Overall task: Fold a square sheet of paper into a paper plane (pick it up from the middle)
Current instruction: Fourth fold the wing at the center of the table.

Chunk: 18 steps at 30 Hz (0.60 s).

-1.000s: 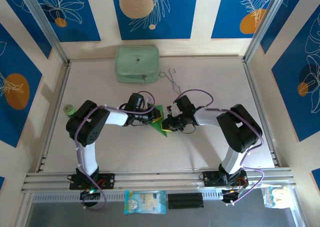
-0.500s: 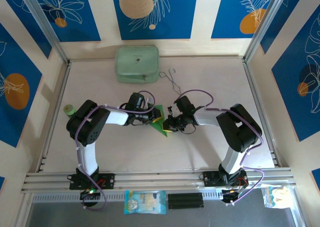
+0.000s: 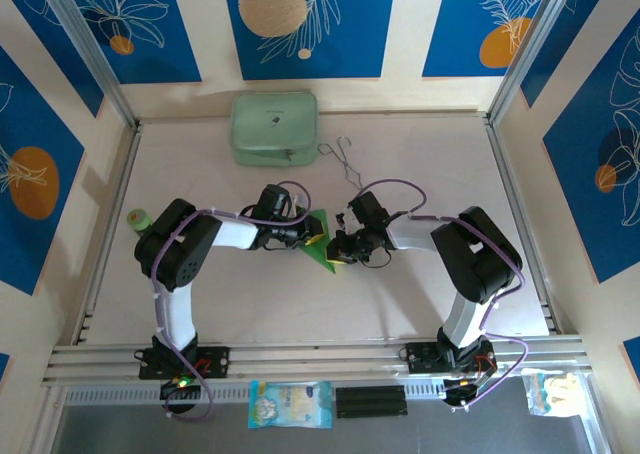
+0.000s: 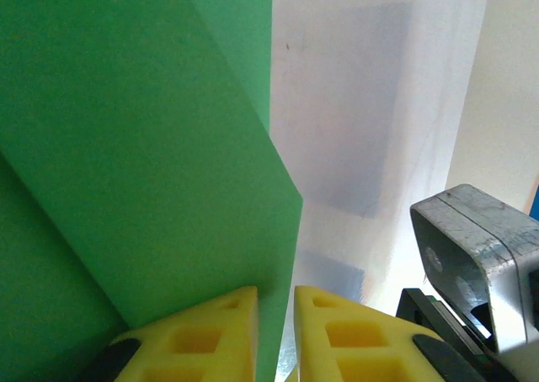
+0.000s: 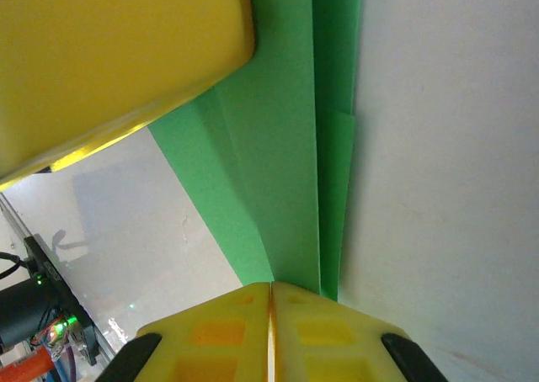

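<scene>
1. Right, my left gripper [image 4: 275, 302] is at the bright green creased paper sheet [image 4: 152, 146], its yellow pads apart. The right gripper [image 5: 271, 294] is clamped on the sheet's layered edge, at mid-table between both arms.
2. The risk, as I judge it: if the right arm pulls hard the thin sheet tears, or its pinch slips and the folds spring open.
3. Writing: nothing readable. The pale mint rectangular case [image 3: 274, 126] carries a dark mark too small to make out.

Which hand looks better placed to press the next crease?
Likely the right hand: its fingers are shut on the stacked folds of the green paper, in line with the crease. The left hand is merely at one edge, its fingers apart.
</scene>
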Motion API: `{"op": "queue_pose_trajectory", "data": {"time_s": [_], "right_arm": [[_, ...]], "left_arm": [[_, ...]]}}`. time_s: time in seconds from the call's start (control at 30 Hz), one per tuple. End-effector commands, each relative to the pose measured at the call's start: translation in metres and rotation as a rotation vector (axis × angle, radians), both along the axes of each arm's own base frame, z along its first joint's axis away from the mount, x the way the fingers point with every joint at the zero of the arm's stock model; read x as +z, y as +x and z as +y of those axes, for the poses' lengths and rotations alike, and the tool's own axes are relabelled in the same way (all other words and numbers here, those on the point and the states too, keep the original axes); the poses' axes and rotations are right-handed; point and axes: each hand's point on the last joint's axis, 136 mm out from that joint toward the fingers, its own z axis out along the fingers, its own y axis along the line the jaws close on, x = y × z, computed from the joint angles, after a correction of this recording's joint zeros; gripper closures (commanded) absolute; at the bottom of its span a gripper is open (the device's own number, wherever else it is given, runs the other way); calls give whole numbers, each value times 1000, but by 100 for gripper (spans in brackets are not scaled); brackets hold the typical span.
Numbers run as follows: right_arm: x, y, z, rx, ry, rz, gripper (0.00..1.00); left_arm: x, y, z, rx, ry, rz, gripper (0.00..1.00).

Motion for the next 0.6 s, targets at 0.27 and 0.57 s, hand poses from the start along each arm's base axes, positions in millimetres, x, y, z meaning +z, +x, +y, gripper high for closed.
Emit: {"op": "queue_pose_trajectory", "data": {"time_s": [0.27, 0.57], "right_arm": [[-10, -3, -6, 8, -49, 15, 90], [-17, -4, -12, -2, -89, 22, 90]], "left_arm": [[-7, 3, -3, -21, 10, -2, 79], [-9, 3, -3, -23, 12, 2, 77]]}}
